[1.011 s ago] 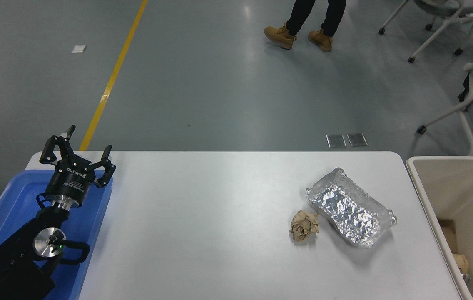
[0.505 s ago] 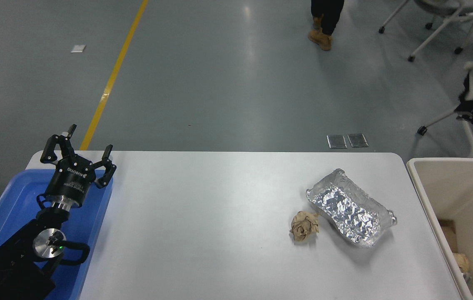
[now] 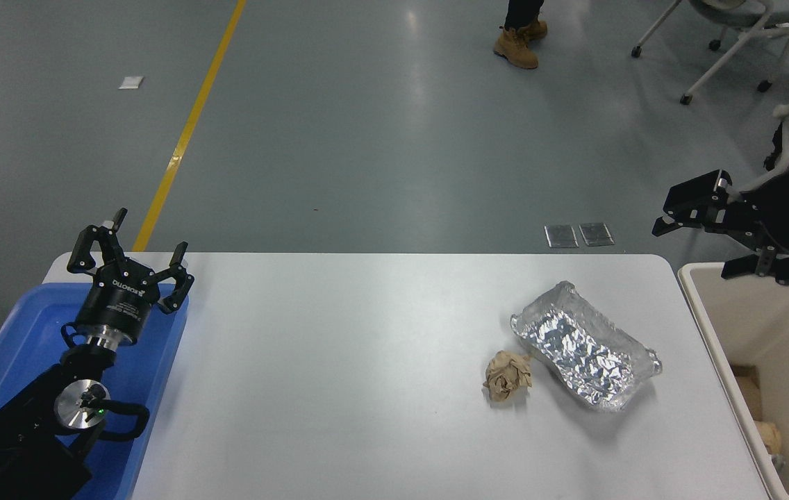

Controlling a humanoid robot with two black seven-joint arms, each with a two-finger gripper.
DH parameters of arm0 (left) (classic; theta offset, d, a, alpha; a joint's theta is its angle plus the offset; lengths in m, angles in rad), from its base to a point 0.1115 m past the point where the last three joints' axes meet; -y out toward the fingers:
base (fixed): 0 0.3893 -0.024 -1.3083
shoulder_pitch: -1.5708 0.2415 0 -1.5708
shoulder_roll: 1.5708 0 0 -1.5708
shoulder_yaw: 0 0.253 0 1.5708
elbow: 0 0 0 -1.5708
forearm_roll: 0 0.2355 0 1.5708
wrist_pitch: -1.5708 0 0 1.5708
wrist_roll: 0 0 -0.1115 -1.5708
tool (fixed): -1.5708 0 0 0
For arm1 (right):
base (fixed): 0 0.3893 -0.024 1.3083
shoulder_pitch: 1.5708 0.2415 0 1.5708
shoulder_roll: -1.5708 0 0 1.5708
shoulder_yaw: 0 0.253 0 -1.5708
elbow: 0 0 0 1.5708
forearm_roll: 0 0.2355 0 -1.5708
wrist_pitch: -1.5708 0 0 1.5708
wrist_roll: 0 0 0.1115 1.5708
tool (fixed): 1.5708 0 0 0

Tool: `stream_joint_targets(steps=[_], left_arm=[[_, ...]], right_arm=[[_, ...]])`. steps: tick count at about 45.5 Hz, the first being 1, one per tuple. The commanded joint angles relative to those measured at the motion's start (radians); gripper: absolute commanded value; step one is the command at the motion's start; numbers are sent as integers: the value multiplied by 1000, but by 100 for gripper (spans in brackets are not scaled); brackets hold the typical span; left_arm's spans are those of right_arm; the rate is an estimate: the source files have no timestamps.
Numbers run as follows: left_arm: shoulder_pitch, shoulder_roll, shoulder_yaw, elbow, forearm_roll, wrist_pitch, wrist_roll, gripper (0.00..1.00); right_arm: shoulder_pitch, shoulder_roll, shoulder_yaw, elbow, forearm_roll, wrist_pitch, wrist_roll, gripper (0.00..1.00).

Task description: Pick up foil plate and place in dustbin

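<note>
The foil plate (image 3: pixel 585 347) lies on the white table (image 3: pixel 339 375) just beside a brown paper ball (image 3: pixel 508 376), long axis running far-left to near-right, while the right gripper (image 3: pixel 696 246) hangs wide-jawed above the dustbin (image 3: pixel 714 333) and the left gripper (image 3: pixel 132 257) sits parked, jaws spread

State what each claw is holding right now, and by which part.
Nothing is held. The right claw hangs open above the dustbin; the left claw sits open over the blue tray. The foil plate lies untouched.
</note>
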Motion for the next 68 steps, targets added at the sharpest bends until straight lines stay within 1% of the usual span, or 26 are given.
stream_joint_targets(steps=[1,13,20,26,35,42,52,68], left_arm=[[0,0,0,0,0,0,0,98],[0,0,0,0,0,0,0,98],[0,0,0,0,0,0,0,98],[0,0,0,0,0,0,0,98],[0,0,0,0,0,0,0,98],[0,0,0,0,0,0,0,98],[0,0,0,0,0,0,0,98],[0,0,0,0,0,0,0,98]], right_arm=[[79,14,-4,26,18,108,0,100],[68,16,-1,24,15,100,0,100],[10,16,-2,13,4,74,-2,100],[-102,16,-2,-8,-10,-1,-2,100],[-324,16,18,-60,-33,-168,-2,100],[-516,5,126,-140,-31,-205,0,100],[-801,17,254,-290,-30,-372,0,100],[-1050,30,422,-372,-30,-470,4,100]])
